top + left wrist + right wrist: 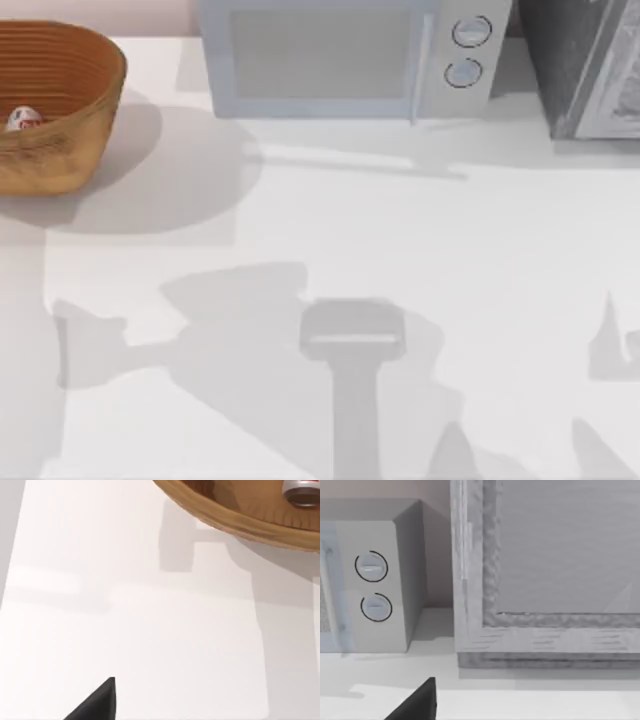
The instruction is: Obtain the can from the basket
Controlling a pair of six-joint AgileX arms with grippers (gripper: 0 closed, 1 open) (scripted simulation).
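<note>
The can (24, 119) sits in the basket (85, 95) (not grabbed yet) — I cannot tell either pincer's state.

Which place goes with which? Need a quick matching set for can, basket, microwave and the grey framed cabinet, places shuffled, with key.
Things:
1. can
2. basket
3. microwave
4. grey framed cabinet

Places:
A. back edge of the table, about the middle
B. far left of the table, at the back
C. back right corner
D. lying inside the wicker bowl

Pairs: 1-D, 2-B, 3-A, 4-C
</note>
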